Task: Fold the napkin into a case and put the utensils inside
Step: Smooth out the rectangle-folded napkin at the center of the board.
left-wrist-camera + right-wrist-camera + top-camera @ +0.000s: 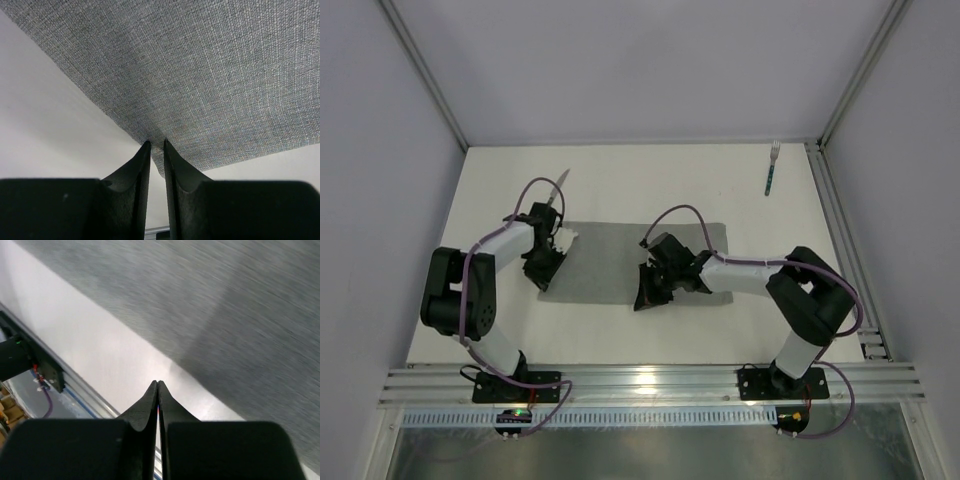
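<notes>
The top external camera looks steeply down from above and behind the arm bases, holding the whole surface (650,180) with the napkin (620,262) near mid-frame. The left wrist camera sits very close at the napkin's near-left corner, sighting along the left end effector (157,145). The right wrist camera sights past the right end effector (158,383) at the napkin's near edge, its picture blurred, and both patches lie inside the overhead view.

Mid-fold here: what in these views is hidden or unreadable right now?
Top view: the knife is tiny, and its near end runs behind the left arm.
Top view: the right gripper has part of the napkin under its own wrist.
Right wrist view: motion blur smears the napkin weave and edge.
Left wrist view: the left gripper pinches the napkin corner; its fingers hide how much cloth is caught.
</notes>
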You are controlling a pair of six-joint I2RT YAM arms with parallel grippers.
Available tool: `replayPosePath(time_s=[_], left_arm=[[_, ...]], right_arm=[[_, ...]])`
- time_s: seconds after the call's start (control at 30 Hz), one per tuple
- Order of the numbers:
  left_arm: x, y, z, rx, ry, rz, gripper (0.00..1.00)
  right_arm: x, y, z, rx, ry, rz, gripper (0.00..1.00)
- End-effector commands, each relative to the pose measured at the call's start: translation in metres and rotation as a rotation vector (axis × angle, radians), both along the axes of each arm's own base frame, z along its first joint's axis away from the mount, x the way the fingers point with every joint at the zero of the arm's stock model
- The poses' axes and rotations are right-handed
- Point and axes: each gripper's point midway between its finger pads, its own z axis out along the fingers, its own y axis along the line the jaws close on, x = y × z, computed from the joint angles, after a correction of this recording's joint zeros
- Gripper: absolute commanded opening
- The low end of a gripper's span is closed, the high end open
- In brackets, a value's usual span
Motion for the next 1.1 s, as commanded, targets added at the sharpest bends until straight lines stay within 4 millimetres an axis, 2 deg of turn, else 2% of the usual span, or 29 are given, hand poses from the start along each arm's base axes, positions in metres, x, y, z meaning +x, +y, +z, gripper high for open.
replayPosePath(time_s=[0.0,0.03,0.13,0.17,0.27,0.37,0.43,0.5,0.57,0.63,0.7,0.73,0.8,0.87,0.93,0.97,1.0,1.03,1.07], left_arm=[[-0.003,0.005,-0.02,0.01,0.007,-0.002,0.2],[-0.003,0.005,-0.019,0.01,0.007,-0.001,0.2],[-0.003,0.005,-0.016,0.008,0.0,0.002,0.2],[-0.002,0.005,-0.015,0.007,-0.005,0.002,0.2],[-0.002,0.005,-0.013,0.006,-0.011,0.004,0.2],[-0.001,0.005,-0.013,0.006,-0.014,0.002,0.2],[-0.001,0.005,-0.013,0.007,-0.013,0.003,0.2],[0.0,0.011,-0.015,0.043,-0.017,0.012,0.2],[0.0,0.017,-0.017,0.08,-0.015,0.026,0.2],[-0.002,0.023,-0.021,0.116,-0.003,0.031,0.2],[-0.002,0.026,-0.024,0.131,0.001,0.03,0.2],[-0.003,0.027,-0.027,0.133,0.002,0.029,0.2],[-0.004,0.028,-0.029,0.14,0.006,0.026,0.2],[-0.004,0.028,-0.031,0.143,0.007,0.026,0.19],[-0.005,0.029,-0.032,0.147,0.009,0.023,0.19],[-0.006,0.03,-0.033,0.148,0.012,0.021,0.19],[-0.007,0.03,-0.033,0.149,0.012,0.02,0.19],[-0.007,0.03,-0.034,0.151,0.013,0.017,0.19],[-0.007,0.03,-0.034,0.15,0.012,0.014,0.19]], right_arm=[[0.021,0.042,0.07,0.16,-0.161,0.079,0.03],[0.028,0.054,0.08,0.217,-0.187,0.072,0.03],[0.044,0.073,0.073,0.223,-0.159,0.026,0.03],[0.056,0.083,0.078,0.236,-0.194,0.006,0.03],[0.061,0.1,0.042,0.194,-0.155,0.001,0.03],[0.057,0.107,0.022,0.166,-0.126,0.013,0.03],[0.05,0.103,-0.002,0.134,-0.078,0.009,0.03],[0.044,0.1,-0.012,0.134,-0.043,-0.005,0.03],[0.038,0.083,-0.026,0.1,-0.009,-0.033,0.03],[0.038,0.072,-0.023,0.091,-0.015,-0.066,0.03],[0.033,0.052,-0.031,0.054,0.006,-0.096,0.03],[0.035,0.048,-0.024,0.062,-0.002,-0.112,0.03],[0.031,0.03,-0.029,0.034,0.015,-0.139,0.03],[0.03,0.016,-0.024,0.024,0.01,-0.162,0.03],[0.029,-0.006,-0.029,-0.013,0.024,-0.199,0.03],[0.032,-0.012,-0.022,-0.008,0.006,-0.215,0.03],[0.031,-0.022,-0.024,-0.023,0.013,-0.234,0.03],[0.032,-0.041,-0.031,-0.043,0.028,-0.275,0.03],[0.031,-0.054,-0.028,-0.057,0.029,-0.299,0.03]])
